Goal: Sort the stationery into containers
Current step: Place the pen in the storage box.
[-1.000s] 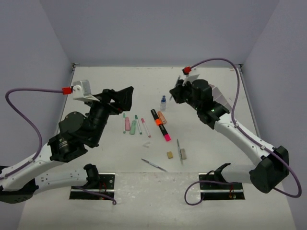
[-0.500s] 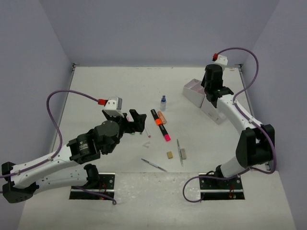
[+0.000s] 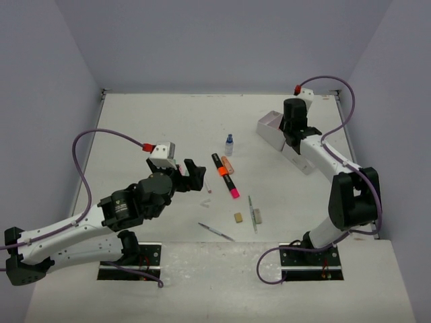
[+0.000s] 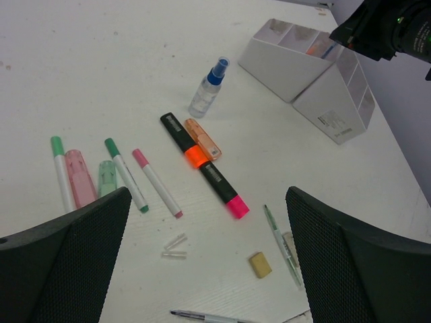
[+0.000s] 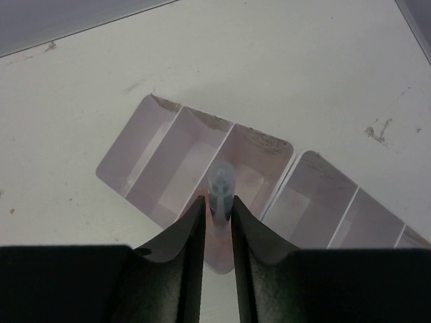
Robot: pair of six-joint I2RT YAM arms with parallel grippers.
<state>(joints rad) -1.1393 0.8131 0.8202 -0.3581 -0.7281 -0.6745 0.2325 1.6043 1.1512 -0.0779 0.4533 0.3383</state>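
Most of the stationery lies unsorted on the table. Lowest in the overhead view are a thin pen (image 3: pixel 215 231), a tan eraser (image 3: pixel 238 217) and a green pen (image 3: pixel 252 212). Above them lie the black marker (image 3: pixel 225 175), pastel highlighters (image 4: pixel 79 178) and a small bottle (image 3: pixel 229 144). The left gripper (image 3: pixel 187 169) hovers over these, wide open and empty. At upper right, the right gripper (image 5: pixel 217 202), nearly closed, brackets a grey pen (image 5: pixel 221 180) over a compartment of the white organizer (image 4: pixel 330 114). Whether it pinches the pen, I cannot tell.
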